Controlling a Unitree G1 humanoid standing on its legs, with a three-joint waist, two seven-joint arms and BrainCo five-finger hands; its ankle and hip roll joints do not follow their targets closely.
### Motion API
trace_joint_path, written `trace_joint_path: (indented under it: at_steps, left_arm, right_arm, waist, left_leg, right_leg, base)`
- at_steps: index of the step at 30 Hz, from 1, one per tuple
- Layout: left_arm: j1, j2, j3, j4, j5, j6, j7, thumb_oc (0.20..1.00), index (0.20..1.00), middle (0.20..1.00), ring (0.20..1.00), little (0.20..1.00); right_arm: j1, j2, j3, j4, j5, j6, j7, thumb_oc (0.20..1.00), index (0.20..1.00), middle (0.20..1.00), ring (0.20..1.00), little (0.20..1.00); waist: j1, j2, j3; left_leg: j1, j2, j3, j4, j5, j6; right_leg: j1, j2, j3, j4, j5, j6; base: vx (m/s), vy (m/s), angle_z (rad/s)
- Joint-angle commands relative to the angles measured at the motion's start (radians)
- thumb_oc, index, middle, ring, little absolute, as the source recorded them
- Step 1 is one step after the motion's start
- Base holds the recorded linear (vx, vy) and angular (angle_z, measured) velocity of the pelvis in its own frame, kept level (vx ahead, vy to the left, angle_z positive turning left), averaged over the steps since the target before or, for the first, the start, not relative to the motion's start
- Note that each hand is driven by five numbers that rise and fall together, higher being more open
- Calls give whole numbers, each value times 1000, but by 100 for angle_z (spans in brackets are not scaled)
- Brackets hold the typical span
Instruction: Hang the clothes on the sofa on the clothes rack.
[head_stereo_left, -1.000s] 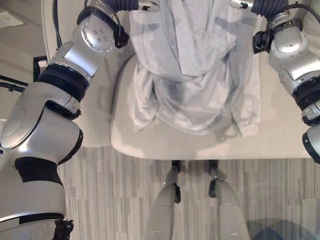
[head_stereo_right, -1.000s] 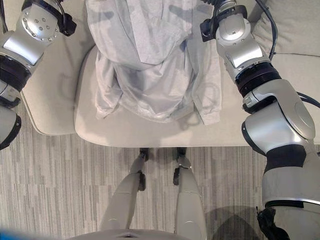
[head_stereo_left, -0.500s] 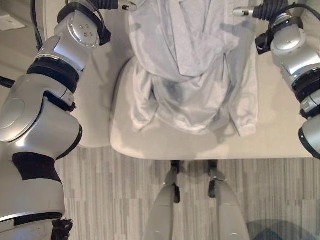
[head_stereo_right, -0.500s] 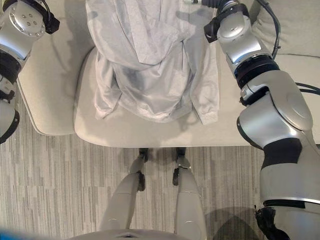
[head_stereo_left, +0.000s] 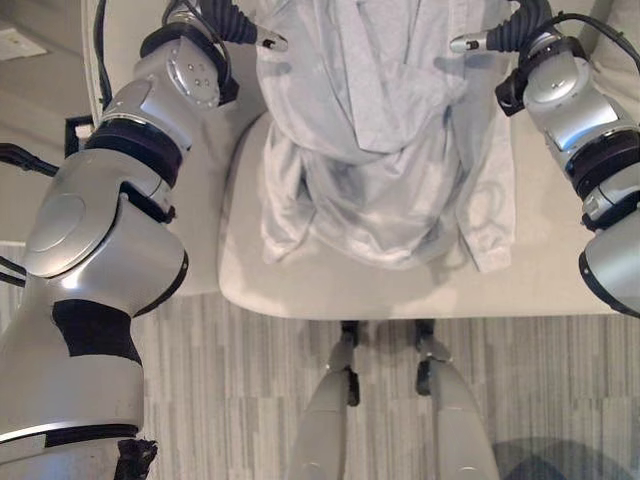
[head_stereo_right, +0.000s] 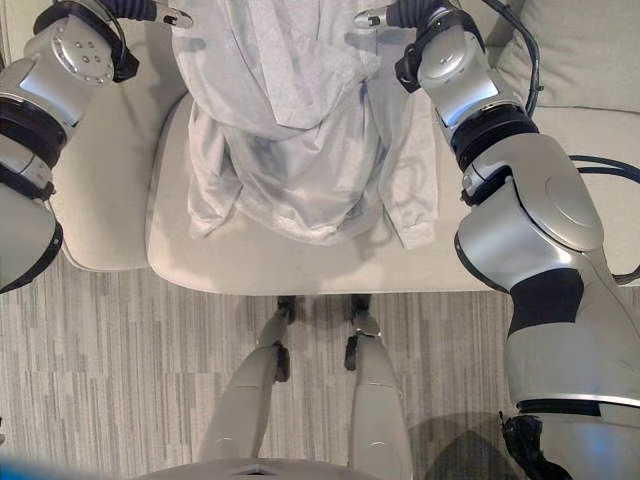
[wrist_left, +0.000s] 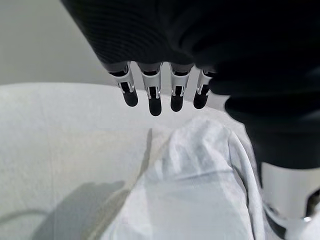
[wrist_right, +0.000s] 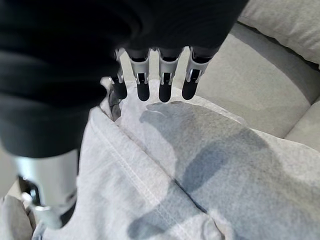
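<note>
The left hand (wrist_left: 160, 95) hangs over the left side of the sofa (head_stereo_left: 200, 200), just beside the hoodie (head_stereo_left: 385, 150), its fingers straight and a little apart from the cloth, holding nothing. In the last second this arm has swung: first out toward the sofa's far left edge, now back in, so the thumb tip stands close against the hoodie's left shoulder.

The hoodie itself has not stirred. It is draped down the sofa back and onto the seat cushion, hood hanging at the middle, sleeves trailing toward the seat's front edge.

The right hand (wrist_right: 152, 82) has likewise drawn in toward the hoodie's right shoulder. Its fingers are extended over the cloth, empty, tips just at the fabric's upper edge.

My reading: both hands are bracketing the shoulders for a two-handed pickup, with no grasp made yet. No rack appears here, so hanging is some way off.
</note>
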Motion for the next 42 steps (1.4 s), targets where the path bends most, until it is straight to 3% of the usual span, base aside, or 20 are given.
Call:
trace_joint_path:
  at_steps: [1,10,28,42]
  left_arm:
    - [-130,-40,-28,115,-22,-8,5,1000,1000,1000,1000,1000]
    - [-134,-82,-34,119,-25,-7,-6,1000,1000,1000,1000,1000]
    - [-148,-89,-50,127,-12,-5,-9,1000,1000,1000,1000,1000]
    - [-206,-74,-129,152,97,8,6,1000,1000,1000,1000,1000]
  right_arm:
    - [-117,57,9,124,33,-14,-4,1000,1000,1000,1000,1000]
    - [-124,102,12,140,41,-11,-2,1000,1000,1000,1000,1000]
    - [-142,172,28,120,29,-22,-20,1000,1000,1000,1000,1000]
    - [-207,192,61,135,-26,-35,-64,1000,1000,1000,1000,1000]
  waist:
    - [13,-73,-60]
    - [6,-75,-63]
    - [-9,-83,-61]
    - [-24,-87,-35]
  left_leg:
    - [79,-3,-29,-71,-25,-91]
    - [72,-3,-32,-71,-23,-89]
    - [18,-3,-29,-71,-14,-84]
    - [-68,-10,-20,-71,2,-89]
  right_leg:
    - [174,-7,21,-316,133,112]
    - [161,-3,28,-316,136,109]
    - [99,-5,44,-316,152,111]
    - [17,-12,44,-316,177,119]
  base:
    - [0,0,0]
    - [0,0,0]
    - [-3,6,-2]
    - [0,0,0]
